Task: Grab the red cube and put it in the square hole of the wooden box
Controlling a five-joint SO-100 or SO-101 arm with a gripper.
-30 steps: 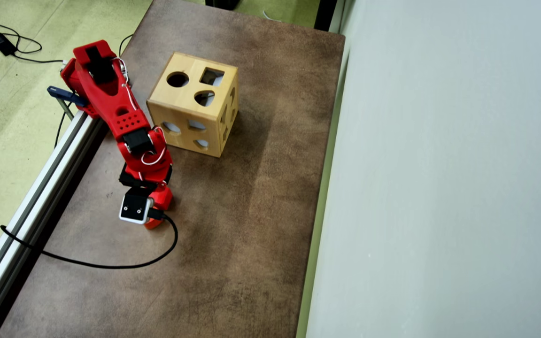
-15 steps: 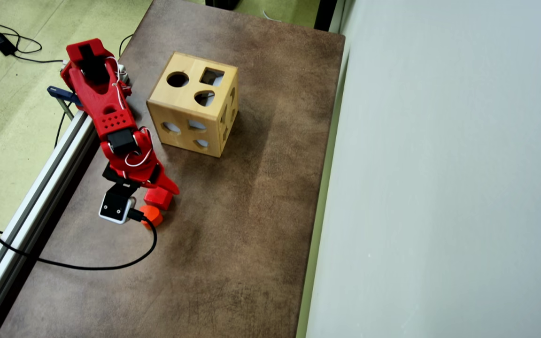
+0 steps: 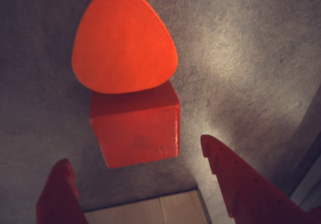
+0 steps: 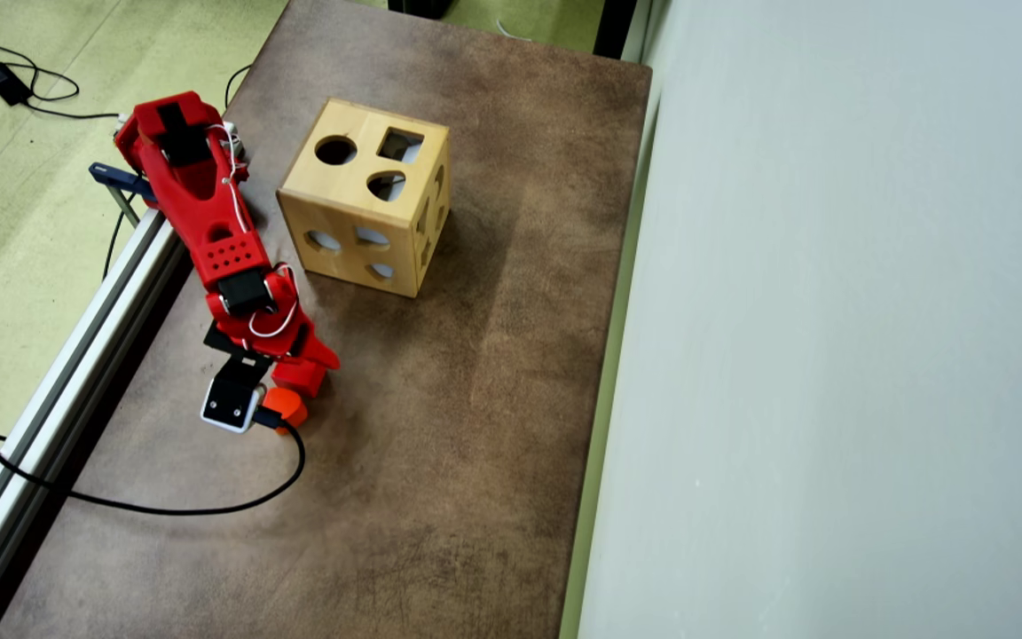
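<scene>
In the wrist view, the red cube (image 3: 135, 128) is being framed just ahead of the gripper (image 3: 135, 174), whose jaws are being held wide and empty. The orange-red heart block (image 3: 124, 40) is seen touching the cube's far side, on the brown table (image 4: 440, 444).

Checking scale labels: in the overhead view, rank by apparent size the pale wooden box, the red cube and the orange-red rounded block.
1. Pale wooden box, by far the largest.
2. and 3. Red cube and orange-red rounded block: both small and partly hidden by the arm, so unranked.
</scene>
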